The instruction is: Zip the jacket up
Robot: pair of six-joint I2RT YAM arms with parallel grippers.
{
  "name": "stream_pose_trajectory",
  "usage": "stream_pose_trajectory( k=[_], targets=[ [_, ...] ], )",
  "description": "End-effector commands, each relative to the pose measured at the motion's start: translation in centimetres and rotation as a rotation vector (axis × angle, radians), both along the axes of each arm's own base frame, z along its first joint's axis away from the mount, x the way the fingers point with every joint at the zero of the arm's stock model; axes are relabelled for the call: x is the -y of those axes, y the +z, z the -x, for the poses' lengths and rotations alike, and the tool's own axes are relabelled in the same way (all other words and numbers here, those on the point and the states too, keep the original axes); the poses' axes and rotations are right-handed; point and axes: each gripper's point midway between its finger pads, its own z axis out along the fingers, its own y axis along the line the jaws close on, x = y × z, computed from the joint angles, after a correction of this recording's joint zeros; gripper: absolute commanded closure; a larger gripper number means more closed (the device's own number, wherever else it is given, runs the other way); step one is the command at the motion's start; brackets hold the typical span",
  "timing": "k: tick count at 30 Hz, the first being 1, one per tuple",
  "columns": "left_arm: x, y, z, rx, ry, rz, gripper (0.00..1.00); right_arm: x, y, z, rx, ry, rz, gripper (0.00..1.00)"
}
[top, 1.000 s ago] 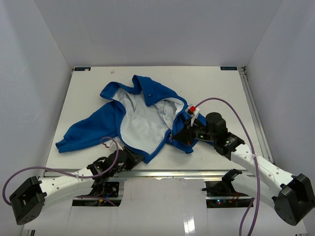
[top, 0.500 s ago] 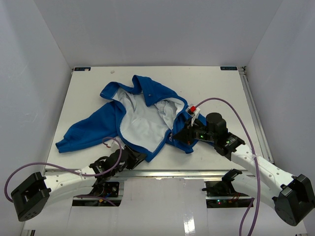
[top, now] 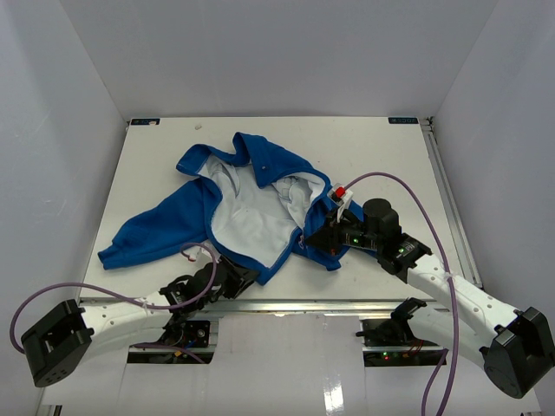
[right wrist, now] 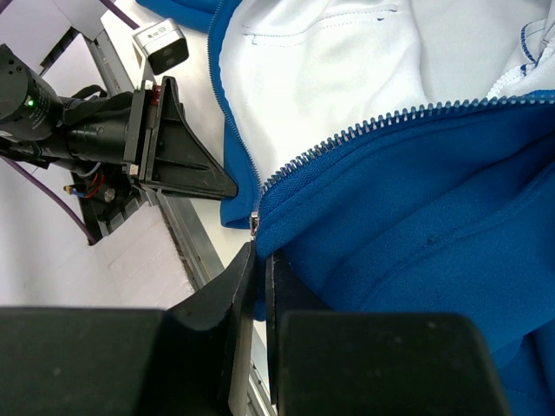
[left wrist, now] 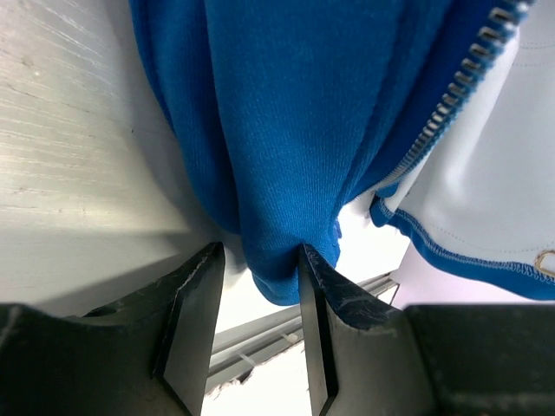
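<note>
Bright-blue soft jacket (top: 247, 212) with the pale grey-white lining is lying open, lining up, on the white table (top: 390, 156), hem toward the arms and right at the near edge. Your left gripper (left wrist: 257, 290) is closing on a fat fold of blue hem, not the zipper tape, so a tug could just drag the whole floppy thing or let the knit slide out. Your right gripper (right wrist: 257, 260) is pinched down to a sliver at the hem, just below the bottom end of the silver-toothed zipper strip (right wrist: 364, 130), and seems to nip only a thin edge, so that's easy to lose. The 2 zipper halves sit well apart, and the cloth is thick, ribbed and bunchy, so I'd bet on misaligned ends or fabric caught in the small metal teeth.
</note>
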Motion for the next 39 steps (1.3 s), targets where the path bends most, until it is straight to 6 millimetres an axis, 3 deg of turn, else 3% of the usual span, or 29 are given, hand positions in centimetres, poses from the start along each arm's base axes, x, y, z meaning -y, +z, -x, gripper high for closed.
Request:
stream_pose_trajectory(
  k=[1,11,14,15,20,27,39],
  targets=[
    [-0.6,-1.5,0.2,-0.024,0.023,-0.025,0.5,0.0,0.6,-0.4,0.036,-0.006,-0.008,0.92],
    [0.3,-0.9,-1.2,0.024,0.043,-0.006,0.64,-0.4,-0.4,-0.3,-0.004,0.013,-0.006,0.92],
    [0.8,-0.2,-1.5,0.094,0.006,-0.002,0.96,-1.1,-0.8,0.3,-0.011,0.047,-0.017,0.92],
    [0.9,0.0,-1.6,0.134,-0.027,-0.03,0.99,-1.4,-0.9,0.6,-0.01,0.061,-0.019,0.92],
    [1.2,2.8,-2.1,0.377,-0.187,-0.161,1.0,-2.9,-1.0,1.8,0.008,0.149,-0.04,0.92],
    [1.6,9.1,-1.1,0.764,-0.336,-0.14,1.0,-3.9,-1.4,3.0,0.063,0.246,-0.074,0.92],
    [3.6,13.2,0.9,1.15,-0.606,-0.228,1.0,-4.8,-3.2,5.1,0.091,0.409,-0.108,0.92]
  ],
)
